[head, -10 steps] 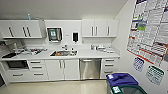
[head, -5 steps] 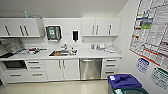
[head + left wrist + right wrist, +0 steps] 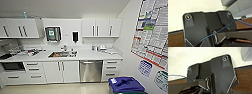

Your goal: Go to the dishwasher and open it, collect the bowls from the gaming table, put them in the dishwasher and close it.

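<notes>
Ahead, the dishwasher (image 3: pixel 91 71) sits shut under the white surface (image 3: pixel 100 55), right of the sink (image 3: pixel 62 54), its stiff steel door probably heavy and best taken by the bar handle (image 3: pixel 90 62); claw states I cannot tell

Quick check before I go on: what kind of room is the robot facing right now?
Most likely an office kitchenette: a white counter with a sink, a stainless-fronted dishwasher with its door shut under the counter, and white wall cabinets above.

dishwasher (image 3: pixel 91 71) under counter (image 3: pixel 100 55), right of sink (image 3: pixel 62 54)
</notes>
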